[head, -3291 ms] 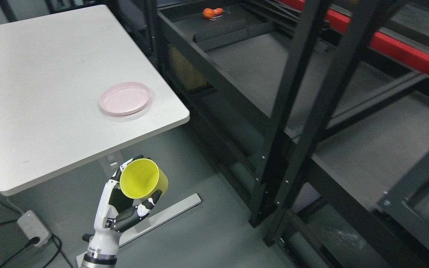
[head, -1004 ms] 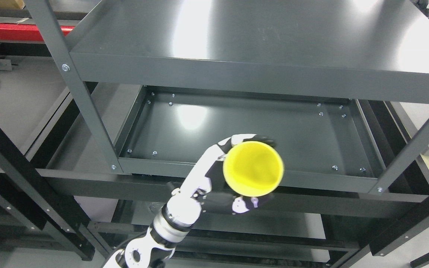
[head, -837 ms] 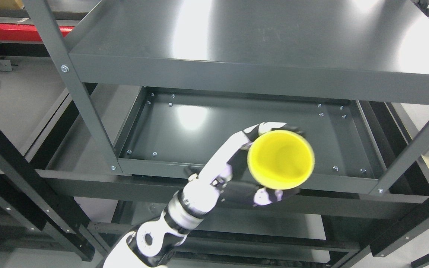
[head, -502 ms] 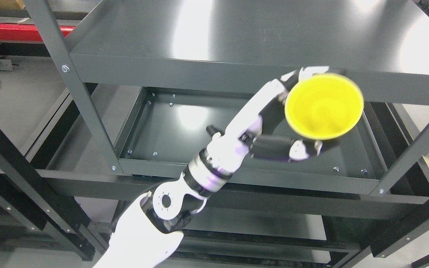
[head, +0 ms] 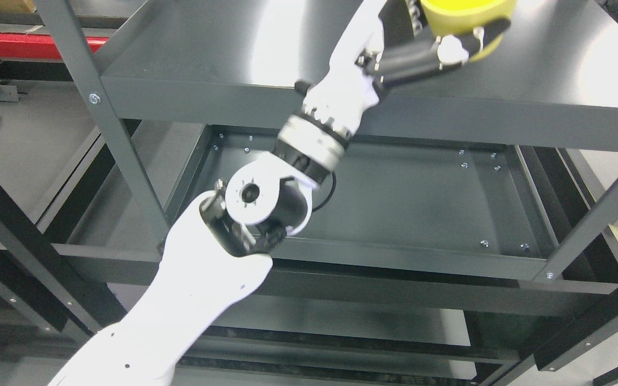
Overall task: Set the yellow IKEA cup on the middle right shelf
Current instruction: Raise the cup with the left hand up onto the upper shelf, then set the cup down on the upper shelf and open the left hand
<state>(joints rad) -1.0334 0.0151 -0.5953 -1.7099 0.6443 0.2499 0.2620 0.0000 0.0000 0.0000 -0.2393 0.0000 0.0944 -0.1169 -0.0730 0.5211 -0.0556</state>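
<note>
- The left hand [head: 438,40] is closed around the yellow cup [head: 467,16]; dark fingers [head: 411,56] wrap across the cup's lower wall and a thumb tip crosses its right side.
- The cup is at the very top edge of the head view, held over the upper shelf [head: 234,53] toward that shelf's far right part. Whether it touches the shelf surface or hangs just above it cannot be told.
- The left arm [head: 266,198] reaches up from the lower left, crossing in front of the shelf below [head: 411,203], which is a tray-like level with a raised rim and nothing visible on it.
- Judged from this, the cup is picked up and carried to the rack, but not yet set down and released; placing, letting go and pulling the hand back are left.
- Which level counts as the middle right shelf is uncertain from this view; the cup is at the higher of the two levels that show fully, and a further level is glimpsed beneath.
- The far part of the cup's rim is cut off by the top edge, so its tilt is hard to make out.
- The fingertips behind the cup are hidden.
- The right arm does not show.
</note>
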